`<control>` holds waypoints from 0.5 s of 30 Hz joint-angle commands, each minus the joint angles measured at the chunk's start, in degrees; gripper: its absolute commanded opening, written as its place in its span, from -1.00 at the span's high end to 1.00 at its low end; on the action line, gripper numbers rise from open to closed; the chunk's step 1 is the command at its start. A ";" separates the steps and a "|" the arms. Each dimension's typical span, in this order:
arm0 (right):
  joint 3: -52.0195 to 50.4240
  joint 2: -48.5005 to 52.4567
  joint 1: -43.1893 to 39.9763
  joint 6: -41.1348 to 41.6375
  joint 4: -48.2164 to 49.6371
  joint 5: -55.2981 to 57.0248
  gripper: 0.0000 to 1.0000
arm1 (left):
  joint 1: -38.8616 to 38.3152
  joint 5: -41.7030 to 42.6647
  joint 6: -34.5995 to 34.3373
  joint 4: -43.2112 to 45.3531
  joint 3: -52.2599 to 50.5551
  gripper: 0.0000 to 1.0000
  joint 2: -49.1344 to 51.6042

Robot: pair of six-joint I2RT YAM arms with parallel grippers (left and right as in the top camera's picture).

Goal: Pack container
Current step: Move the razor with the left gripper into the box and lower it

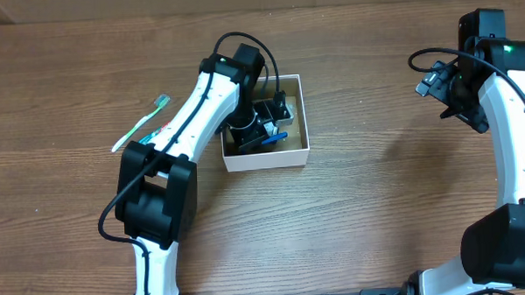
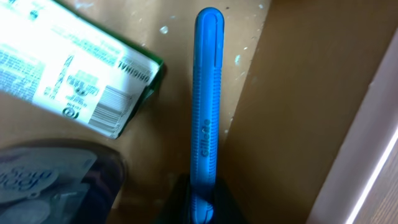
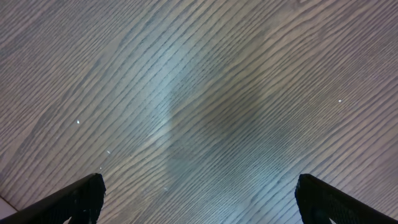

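Left claw [image 2: 202, 210] pinching a blue razor handle [image 2: 206, 93] inside the container [image 1: 300, 107] — green-and-white packet [image 2: 74, 68] at its 10 o'clock. Right claw [image 3: 202, 200] is spread wide over the surface [image 3: 199, 93].

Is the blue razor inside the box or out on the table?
Inside. The blue razor, held by the left claw, is over the brown floor of the container, beside a wall; touching it or not, cannot tell.

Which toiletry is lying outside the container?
The green toothbrush, on the table left of the container; the blue razor and green-and-white packet are inside it.
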 commanded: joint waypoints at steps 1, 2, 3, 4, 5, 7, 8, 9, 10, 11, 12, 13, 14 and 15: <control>0.15 -0.68 0.00 0.24 0.33 0.00 -1.00 | -2.08 -2.56 1.60 -0.13 0.15 0.92 0.00; 0.15 -0.68 0.00 0.24 0.33 0.00 -1.00 | -2.38 -2.95 1.57 -0.15 0.15 0.92 0.00; 0.15 -0.68 0.00 0.24 0.33 0.00 -1.00 | -2.69 -3.37 1.57 -0.13 0.15 0.92 0.00; 0.15 -0.68 0.00 0.24 0.33 0.00 -1.00 | -3.04 -3.82 1.57 -0.07 0.15 0.92 0.00; 0.15 -0.68 0.02 0.24 0.33 0.00 -1.00 | -3.41 -4.13 1.60 0.02 0.15 0.92 0.00; 0.15 -0.68 0.00 0.24 0.33 0.00 -1.00 | -4.26 -4.90 2.29 0.13 0.15 0.92 0.00; 0.15 -0.68 0.00 0.24 0.33 0.00 -1.00 | -4.66 -5.55 2.62 0.33 0.15 0.92 0.00; 0.15 -0.68 0.00 0.24 0.33 0.00 -1.00 | -4.96 -6.10 2.69 0.74 0.15 0.92 0.00; 0.15 -0.68 0.00 0.24 0.33 0.00 -1.00 | -5.16 -6.58 3.10 1.01 0.15 0.92 0.00; 0.15 -0.68 0.00 0.24 0.33 0.00 -1.00 | -5.31 -7.06 3.82 1.22 0.15 0.92 0.00; 0.15 -0.68 0.00 0.24 0.31 0.00 -1.00 | -5.42 -7.06 5.11 1.42 0.15 0.92 0.00; 0.15 -0.68 0.00 0.24 0.33 0.00 -1.00 | -5.46 -7.02 6.03 1.60 0.15 0.92 0.02; 0.15 -0.68 0.00 0.24 0.33 0.00 -1.00 | -5.46 -7.02 6.58 1.79 0.15 0.92 0.02; 0.15 -0.68 0.00 0.24 0.33 0.00 -1.00 | -5.46 -6.99 7.41 2.10 0.15 0.92 0.02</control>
